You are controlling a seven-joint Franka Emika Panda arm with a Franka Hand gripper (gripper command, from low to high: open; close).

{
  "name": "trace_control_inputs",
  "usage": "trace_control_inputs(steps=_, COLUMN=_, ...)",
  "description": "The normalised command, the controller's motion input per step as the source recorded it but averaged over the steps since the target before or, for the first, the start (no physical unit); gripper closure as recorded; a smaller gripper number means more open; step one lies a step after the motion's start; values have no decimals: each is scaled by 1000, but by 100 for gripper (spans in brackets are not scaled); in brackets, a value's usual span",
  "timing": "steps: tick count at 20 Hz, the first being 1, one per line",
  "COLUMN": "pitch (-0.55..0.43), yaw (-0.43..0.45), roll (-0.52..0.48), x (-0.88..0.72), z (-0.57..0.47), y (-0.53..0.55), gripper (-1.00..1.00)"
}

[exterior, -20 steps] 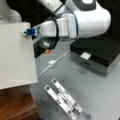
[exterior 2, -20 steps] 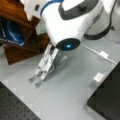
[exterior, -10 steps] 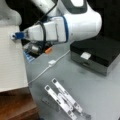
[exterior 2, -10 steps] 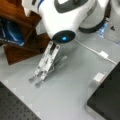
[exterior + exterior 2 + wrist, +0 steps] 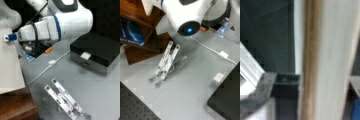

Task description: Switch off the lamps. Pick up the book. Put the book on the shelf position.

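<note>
The book (image 5: 10, 67) is a large white sheet held upright at a front view's left, over the reddish-brown wood of the shelf position (image 5: 17, 107). My gripper (image 5: 8, 38), with a blue tip, sits at the book's upper right edge. In the wrist view the book's edge (image 5: 335, 50) runs upright between a dark finger (image 5: 277, 85) and a blue one, so the gripper (image 5: 320, 100) is shut on it. In a front view the shelf position (image 5: 137, 17) stands at the upper left, with the arm above it. The lamps are out of view.
A slotted metal stand (image 5: 65, 100) (image 5: 166, 62) lies on the grey table. The black-topped box (image 5: 100, 50) (image 5: 227, 100) stands at the right. A white cable with an inline switch (image 5: 51, 62) (image 5: 223, 53) crosses the table. A blue object (image 5: 130, 32) sits inside the wooden block.
The arm has swung toward a front view's left, carrying the gripper and the book further over the wooden block. The stand, box and cable have not moved.
</note>
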Motion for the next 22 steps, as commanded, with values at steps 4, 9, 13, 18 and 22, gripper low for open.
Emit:
trace_control_inputs(steps=4, pitch=-223, yaw=243, roll=111, x=-447, z=-153, y=-122, gripper=-100)
trace_control_inputs(steps=9, pitch=-163, yaw=199, roll=96, x=-362, z=-96, y=-34, gripper=-100)
trace_control_inputs(steps=13, pitch=-142, yaw=138, roll=93, x=-256, z=-111, y=65, gripper=-100)
trace_control_inputs(steps=18, pitch=-122, yaw=52, roll=119, x=-192, z=-91, y=177, gripper=-100)
trace_control_inputs(steps=22, pitch=-161, yaw=-123, roll=327, x=-173, z=10, y=341, gripper=-100)
